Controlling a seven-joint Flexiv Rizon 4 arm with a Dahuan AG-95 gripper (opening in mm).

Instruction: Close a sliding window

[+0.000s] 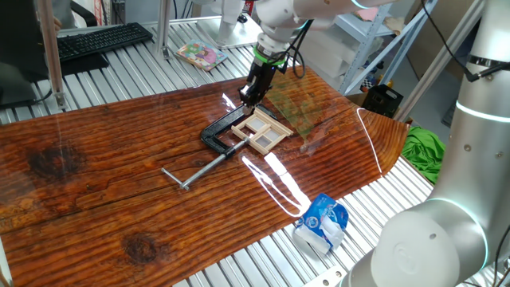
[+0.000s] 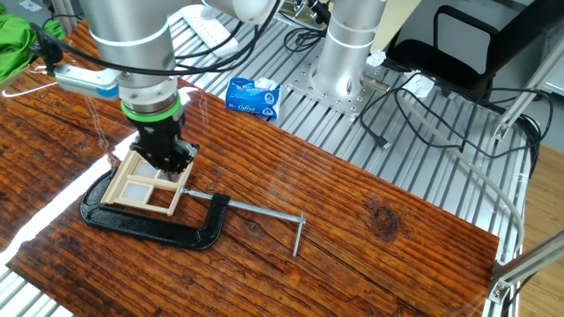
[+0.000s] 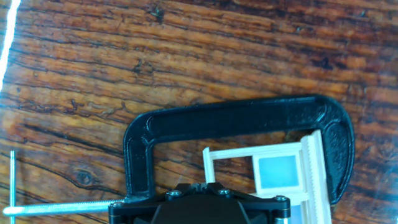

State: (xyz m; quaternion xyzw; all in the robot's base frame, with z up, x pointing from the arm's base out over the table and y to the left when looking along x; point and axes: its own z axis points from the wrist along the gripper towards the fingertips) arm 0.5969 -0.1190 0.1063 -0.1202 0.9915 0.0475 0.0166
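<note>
While my gripper [image 2: 164,161] hangs pointing straight down over the sliding window [image 2: 147,184], its fingers are pressed together with nothing between them. Window lies flat on the wooden board [image 1: 119,183], pinned in the mouth of the black C-clamp [image 2: 150,225], whose screw rod [image 2: 260,211] runs out to one side.

Handling, judged: thin light wood, pale panes, slender bars. Likely very light and somewhat fragile; the clamp should keep the frame from skating when the sash is pushed. No grasp looks necessary. I would set the closed fingertips against the end edge of the movable sash and push along the track, keeping off the panes and the thin dividers. The tips do not touch the wood yet.

Room: hand view shows the clamp's arch [image 3: 236,121] curving close round the frame [image 3: 261,171], so travel is boxed in there and at the clamp's ends. Board around the clamp is bare; a blue-and-white packet [image 1: 323,223] sits well apart, off the board on the metal table [image 1: 143,60].
</note>
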